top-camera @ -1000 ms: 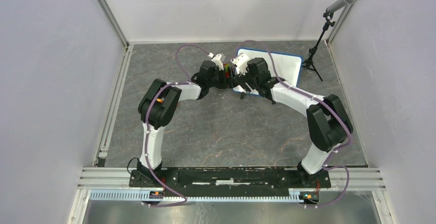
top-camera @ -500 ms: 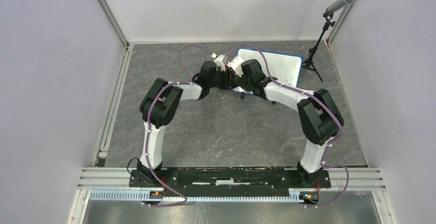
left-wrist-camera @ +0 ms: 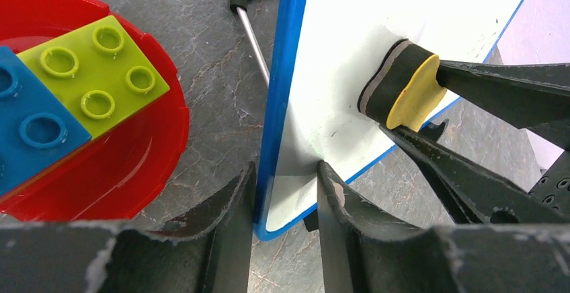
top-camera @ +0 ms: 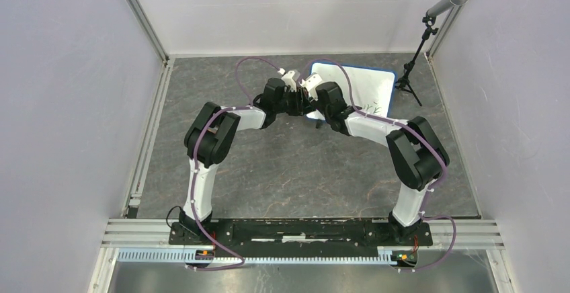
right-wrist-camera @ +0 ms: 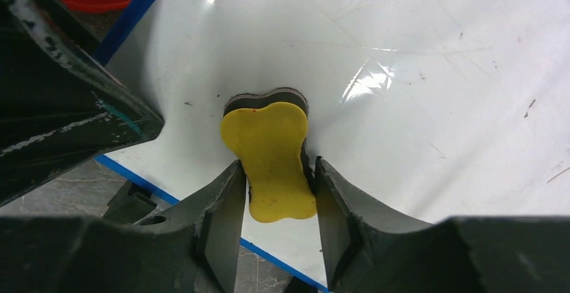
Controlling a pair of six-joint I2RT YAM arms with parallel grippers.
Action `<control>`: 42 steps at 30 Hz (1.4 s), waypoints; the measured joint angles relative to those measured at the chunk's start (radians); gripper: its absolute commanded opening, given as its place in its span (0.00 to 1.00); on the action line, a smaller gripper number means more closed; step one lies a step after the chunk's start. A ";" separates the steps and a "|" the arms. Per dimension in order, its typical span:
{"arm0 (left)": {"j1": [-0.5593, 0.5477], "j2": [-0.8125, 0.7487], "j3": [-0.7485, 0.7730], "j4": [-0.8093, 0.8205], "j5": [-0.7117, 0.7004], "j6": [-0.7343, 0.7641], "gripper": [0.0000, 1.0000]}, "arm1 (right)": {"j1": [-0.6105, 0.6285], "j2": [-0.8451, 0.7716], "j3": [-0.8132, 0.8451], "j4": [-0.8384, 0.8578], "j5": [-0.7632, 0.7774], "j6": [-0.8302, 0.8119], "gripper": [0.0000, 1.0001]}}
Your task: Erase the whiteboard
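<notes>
The whiteboard (top-camera: 363, 86) has a blue rim and lies at the back of the table, right of centre, with faint marks near its right side. In the left wrist view my left gripper (left-wrist-camera: 286, 180) is shut on the whiteboard (left-wrist-camera: 336, 44) at its near corner, one finger outside the blue rim and one on the white face. A yellow-topped eraser (right-wrist-camera: 271, 145) with a black felt base rests on the whiteboard (right-wrist-camera: 430, 105). My right gripper (right-wrist-camera: 275, 173) is shut on the eraser's narrow waist. The eraser (left-wrist-camera: 402, 86) also shows in the left wrist view, felt side against the board. Both grippers (top-camera: 294, 86) (top-camera: 310, 93) meet at the board's left edge.
A red bowl (left-wrist-camera: 144, 158) holding a green brick (left-wrist-camera: 101, 71) and a blue brick (left-wrist-camera: 33, 128) sits just left of the board. A thin metal leg (left-wrist-camera: 254, 34) with a black foot lies behind the board's edge. A microphone stand (top-camera: 411, 71) rises at the back right.
Both grippers have closed, the left on the board's corner and the right on the eraser. The right arm has shifted only slightly.
</notes>
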 measured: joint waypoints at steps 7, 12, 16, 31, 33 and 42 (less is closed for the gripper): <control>0.000 0.001 0.000 -0.002 -0.002 -0.003 0.16 | 0.000 -0.010 -0.050 0.072 0.027 0.070 0.40; -0.002 0.001 0.000 -0.004 -0.011 -0.016 0.06 | -0.029 -0.052 -0.144 0.127 0.055 0.146 0.41; -0.006 0.005 0.012 -0.016 -0.024 -0.021 0.02 | -0.116 -0.117 -0.235 0.164 0.051 0.231 0.41; -0.009 0.029 0.053 -0.033 -0.027 -0.022 0.02 | -0.320 -0.185 -0.352 0.237 0.010 0.336 0.43; -0.008 0.030 0.058 -0.042 -0.025 -0.022 0.02 | -0.278 -0.182 -0.346 0.250 -0.011 0.321 0.43; -0.007 0.032 0.079 -0.079 -0.021 -0.023 0.02 | -0.143 -0.076 -0.219 0.296 -0.111 0.326 0.43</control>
